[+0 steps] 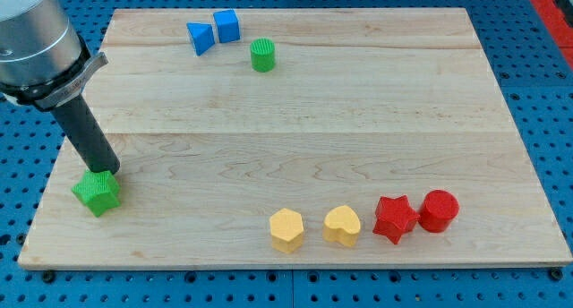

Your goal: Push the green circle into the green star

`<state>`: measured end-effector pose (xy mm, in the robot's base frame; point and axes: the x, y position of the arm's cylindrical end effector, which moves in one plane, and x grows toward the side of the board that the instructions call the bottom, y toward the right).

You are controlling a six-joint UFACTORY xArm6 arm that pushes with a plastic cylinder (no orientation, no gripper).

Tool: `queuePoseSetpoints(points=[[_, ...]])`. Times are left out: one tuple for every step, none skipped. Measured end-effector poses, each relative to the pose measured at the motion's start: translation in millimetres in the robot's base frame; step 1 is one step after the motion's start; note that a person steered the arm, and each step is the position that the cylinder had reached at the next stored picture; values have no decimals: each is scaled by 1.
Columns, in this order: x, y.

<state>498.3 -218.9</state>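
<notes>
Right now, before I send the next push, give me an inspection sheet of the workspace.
Surface: wooden board, flat, on blue perforated base.
Job's things: green circle near the view's top; green star at bottom left, far apart.
Clutter: blue triangle touching blue cube; yellow hexagon; yellow heart; red star touching red circle.
Grippers: none; my tip at the green star's upper edge.
Cables: nothing seen.
Surroundings: red-and-white object at the view's top right corner.
</notes>
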Motion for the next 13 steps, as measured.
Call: queuePoseSetpoints(points=[[-37, 35], [-64, 69], [-83, 124], [-104, 180], [-162, 230], [-212, 238], [-212, 183], [-179, 132], [-135, 98], [-161, 92], [-140, 53], [-87, 43], [-102, 48]])
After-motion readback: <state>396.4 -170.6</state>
